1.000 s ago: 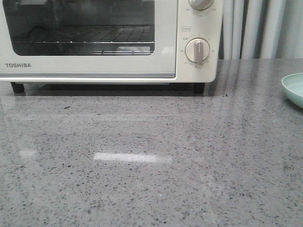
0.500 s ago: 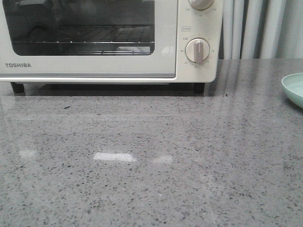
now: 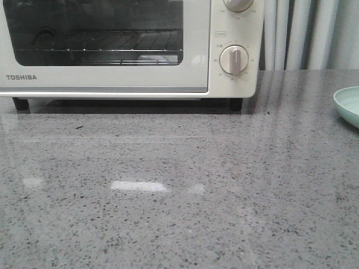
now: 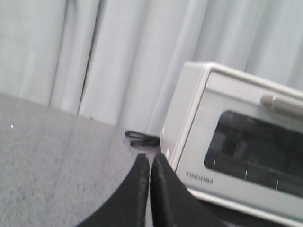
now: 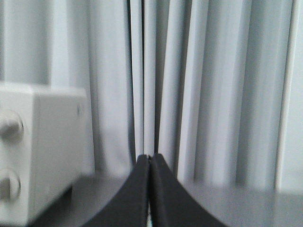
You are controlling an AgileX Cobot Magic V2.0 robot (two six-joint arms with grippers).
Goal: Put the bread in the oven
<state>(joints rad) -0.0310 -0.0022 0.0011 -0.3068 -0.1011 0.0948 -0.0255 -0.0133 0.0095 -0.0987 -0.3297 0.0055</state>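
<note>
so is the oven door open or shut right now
Shut. The oven door sits flush against its front in the front view, and the handle stays up against the body.

Green plate, grey countertop, curtain.

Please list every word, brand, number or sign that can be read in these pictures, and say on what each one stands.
"TOSHIBA": on the door of the oven, lower left corner; it also reads in the left wrist view.
Small label above the lower knob: too small to read.
Numbers around both knobs: too small to read.
Right wrist view: no text.
</note>
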